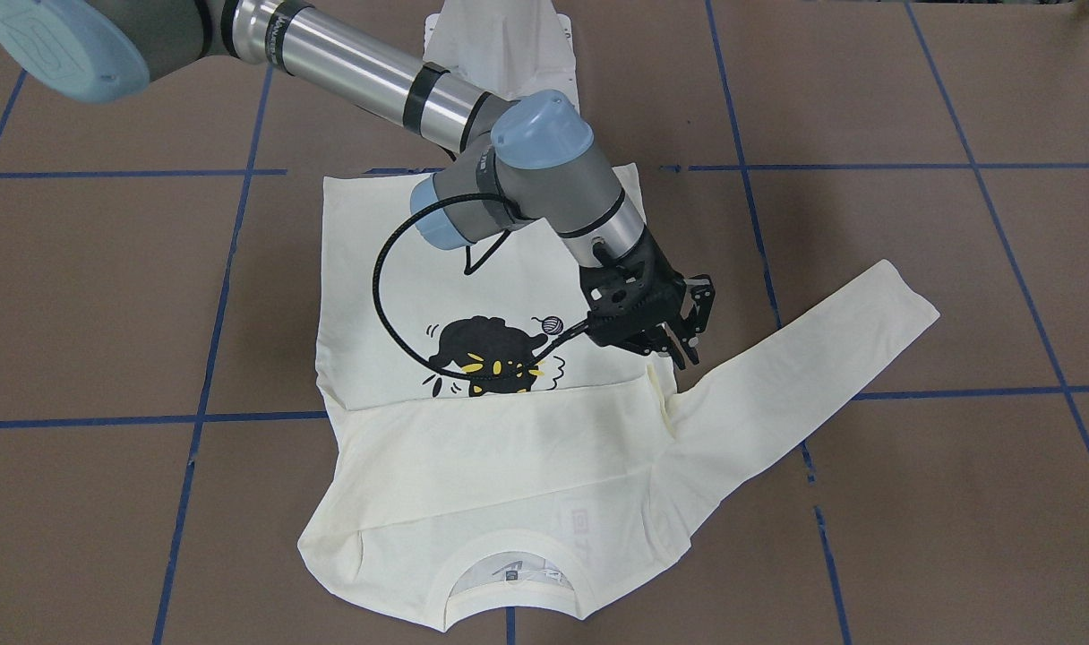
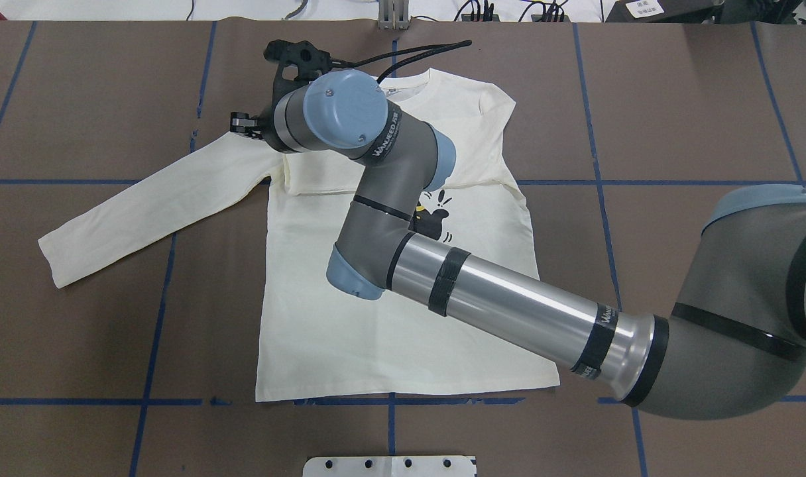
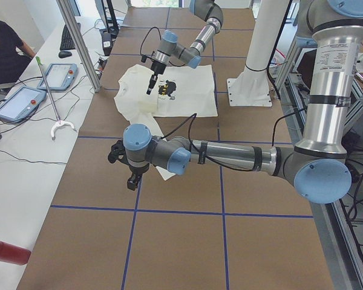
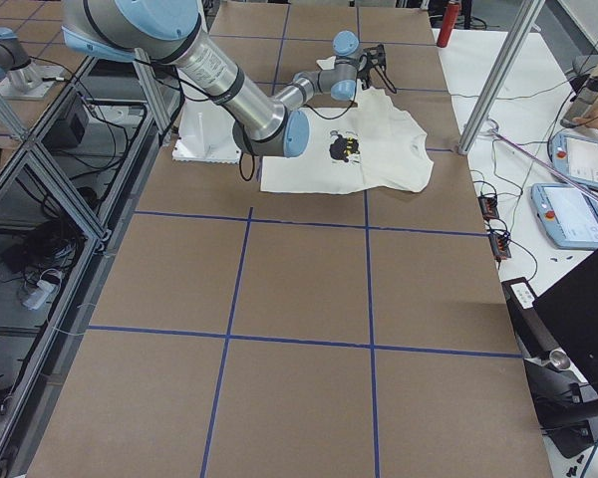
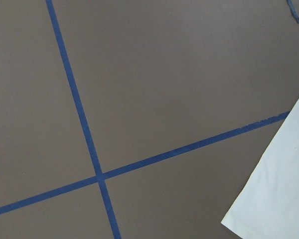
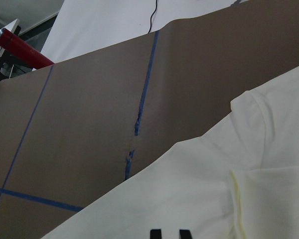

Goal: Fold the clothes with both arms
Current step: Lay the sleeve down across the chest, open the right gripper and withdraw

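Note:
The cream long-sleeve shirt [image 1: 473, 466] lies flat on the brown table, cat print [image 1: 486, 354] facing up. One sleeve is folded across the chest. The other sleeve [image 2: 144, 205] stretches out sideways. My right arm reaches across the shirt, and its gripper [image 1: 679, 349] hovers over the outstretched sleeve's shoulder, beside the folded sleeve's end. In the right wrist view its fingertips [image 6: 156, 233] stand slightly apart with nothing between them. My left gripper [image 3: 132, 178] hangs near the outstretched sleeve's cuff [image 5: 274, 189]. I cannot tell whether it is open or shut.
Blue tape lines [image 2: 158, 291] grid the brown table. The white pedestal base [image 1: 500, 45] stands just behind the shirt's hem. A person [image 3: 3, 42] sits at a side bench with pendants [image 3: 18, 103]. A red cylinder [image 3: 9, 252] lies off the table's corner.

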